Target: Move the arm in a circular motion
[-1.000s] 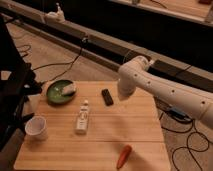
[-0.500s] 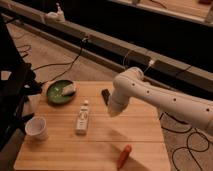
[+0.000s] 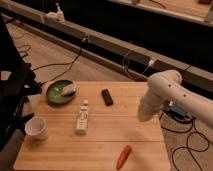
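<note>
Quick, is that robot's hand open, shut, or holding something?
Hand: cannot be told; it is at the low tip of the large glossy white arm, over the right edge of the wooden table.

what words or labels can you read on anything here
No text can be read.
Bottle: its label is too blurred to read.
Arm: only small dark dots, no lettering.
End effector: at the arm's low end, over the right side of the table; no text shows.
Cup, bowl: no marks show.
</note>
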`<state>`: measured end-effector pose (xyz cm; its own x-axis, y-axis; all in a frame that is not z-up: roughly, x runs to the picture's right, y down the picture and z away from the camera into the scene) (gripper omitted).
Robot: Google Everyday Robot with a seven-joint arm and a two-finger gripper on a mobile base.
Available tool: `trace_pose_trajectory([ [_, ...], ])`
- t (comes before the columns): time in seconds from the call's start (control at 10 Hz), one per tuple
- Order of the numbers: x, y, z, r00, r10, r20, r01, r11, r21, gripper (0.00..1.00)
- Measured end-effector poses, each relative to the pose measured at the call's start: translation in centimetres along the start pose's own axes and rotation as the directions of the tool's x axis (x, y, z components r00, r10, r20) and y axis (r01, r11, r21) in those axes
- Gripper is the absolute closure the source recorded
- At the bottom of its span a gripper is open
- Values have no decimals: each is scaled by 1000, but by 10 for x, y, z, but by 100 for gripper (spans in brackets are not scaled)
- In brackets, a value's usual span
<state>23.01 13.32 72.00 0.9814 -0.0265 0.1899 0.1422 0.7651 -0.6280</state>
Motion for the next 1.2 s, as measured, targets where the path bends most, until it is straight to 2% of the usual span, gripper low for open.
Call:
trace_pose_trajectory([
  [0.1,23,-17,-10,999,29,-44,-28,999,16,100],
  [0.2,34,-38,-16,996,38,-83,-36,999,31,100],
  [0.3,29,-63,-17,993,25,-113,-20,999,45,100],
  [0.4,13,-88,-13,991,-6,-131,13,998,53,100],
  [0.5,-11,-104,-6,990,-47,-132,54,997,50,100],
  [0.6,-49,-119,6,987,-110,-118,116,992,47,100],
  [0.8,-105,-119,22,973,-216,-81,219,975,35,100],
  [1.0,-155,-91,30,948,-318,1,318,948,15,100],
  [1.2,-178,-46,32,927,-364,95,367,930,-13,100],
])
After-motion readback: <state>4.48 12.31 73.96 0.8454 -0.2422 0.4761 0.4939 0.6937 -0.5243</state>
